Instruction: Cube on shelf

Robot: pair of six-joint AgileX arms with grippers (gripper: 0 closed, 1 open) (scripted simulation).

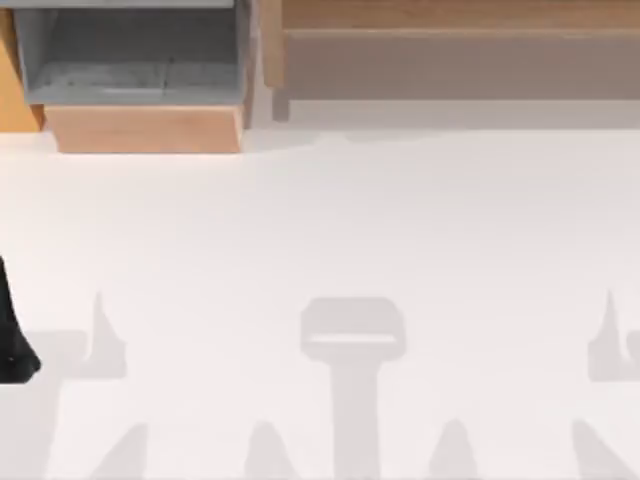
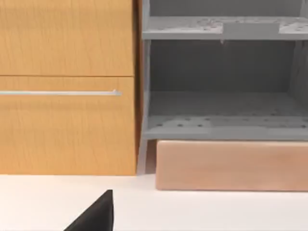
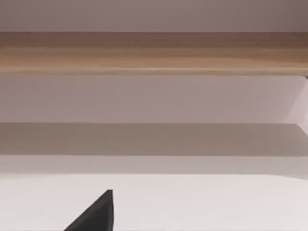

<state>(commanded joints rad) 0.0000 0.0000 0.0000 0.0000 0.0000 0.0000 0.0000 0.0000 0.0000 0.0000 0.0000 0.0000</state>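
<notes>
- Spanning the table's (image 1: 320, 240) far right edge, the shelf (image 1: 450, 15) stood beside a grey-lined box unit (image 1: 140, 60).
- My left arm (image 1: 12, 330) sat at the left edge; I could not tell my fingers' state.

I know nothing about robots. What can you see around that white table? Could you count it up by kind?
Wooden box unit with grey inside: 1
Long wooden shelf: 1
Black claws: 2, the left claw and the right claw
Total: 4
</notes>
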